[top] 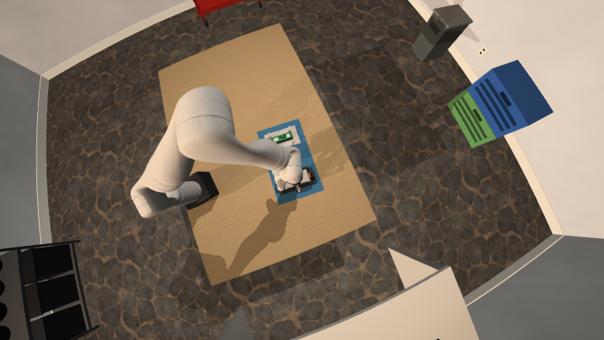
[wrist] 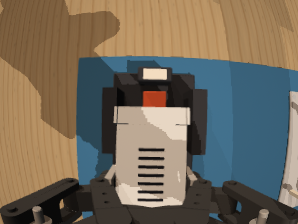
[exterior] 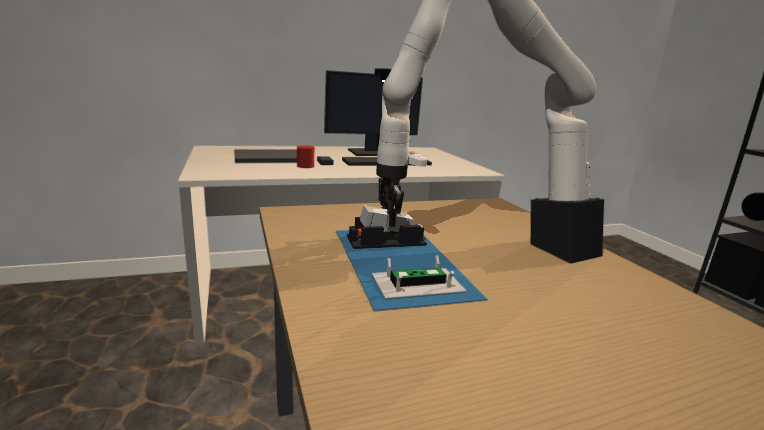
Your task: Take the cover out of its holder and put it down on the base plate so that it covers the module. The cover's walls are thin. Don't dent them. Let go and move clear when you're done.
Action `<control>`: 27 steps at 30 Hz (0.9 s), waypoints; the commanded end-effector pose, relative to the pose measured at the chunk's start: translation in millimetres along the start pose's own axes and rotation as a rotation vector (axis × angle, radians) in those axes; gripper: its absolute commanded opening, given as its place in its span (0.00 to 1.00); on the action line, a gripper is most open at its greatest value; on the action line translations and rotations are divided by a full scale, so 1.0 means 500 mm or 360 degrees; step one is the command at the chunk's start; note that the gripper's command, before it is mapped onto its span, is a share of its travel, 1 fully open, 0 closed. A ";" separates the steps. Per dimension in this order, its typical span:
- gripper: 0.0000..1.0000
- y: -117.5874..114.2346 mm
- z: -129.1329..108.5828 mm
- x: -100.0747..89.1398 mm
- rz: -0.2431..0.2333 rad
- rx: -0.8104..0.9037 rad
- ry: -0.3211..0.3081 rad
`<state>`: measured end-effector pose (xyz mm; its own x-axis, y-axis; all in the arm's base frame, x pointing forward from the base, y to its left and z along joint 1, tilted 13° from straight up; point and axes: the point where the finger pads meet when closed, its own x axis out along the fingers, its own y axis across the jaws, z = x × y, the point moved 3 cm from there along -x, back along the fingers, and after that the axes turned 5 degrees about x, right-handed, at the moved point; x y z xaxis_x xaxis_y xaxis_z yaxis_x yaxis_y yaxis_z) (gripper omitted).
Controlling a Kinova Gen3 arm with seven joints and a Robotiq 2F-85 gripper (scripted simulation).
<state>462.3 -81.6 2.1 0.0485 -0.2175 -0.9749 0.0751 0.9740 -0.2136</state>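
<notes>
The light grey cover with vent slots sits tilted in its black holder on the blue mat; it also shows in the exterior view. My gripper reaches straight down and is shut on the cover's near end; the fingertips are hidden under the wrist. The holder has an orange part at its far end. The white base plate with the green module and thin upright posts lies further along the mat, apart from the gripper. From above, the arm covers most of the holder.
The blue mat lies on the wooden table. The arm's black pedestal stands at the table's right side. A white desk with a monitor and a red cylinder stands behind. A black shelf is at the right.
</notes>
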 end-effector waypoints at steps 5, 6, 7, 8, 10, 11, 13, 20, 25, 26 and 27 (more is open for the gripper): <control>0.00 0.000 0.001 -0.036 0.0000 0.0000 -0.0004; 0.00 0.000 0.001 -0.042 0.0000 0.0000 -0.0004; 0.00 0.000 0.001 -0.048 0.0000 0.0000 -0.0004; 0.00 0.000 0.001 -0.054 0.0000 0.0000 -0.0004; 0.00 0.000 0.001 -0.060 0.0000 0.0000 -0.0004; 0.00 0.000 0.001 -0.060 0.0000 0.0000 -0.0004; 0.00 0.000 0.001 -0.060 0.0000 0.0000 -0.0004; 0.01 -0.001 0.000 -0.058 -0.0001 0.0001 -0.0001; 0.01 -0.001 0.000 -0.058 -0.0001 0.0001 -0.0001; 0.01 -0.001 0.000 -0.058 -0.0001 0.0001 -0.0001; 0.01 -0.001 0.000 -0.058 -0.0001 0.0001 -0.0001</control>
<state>460.4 -75.9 29.8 0.0470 -0.2183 -0.9748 0.0757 0.9738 -0.2144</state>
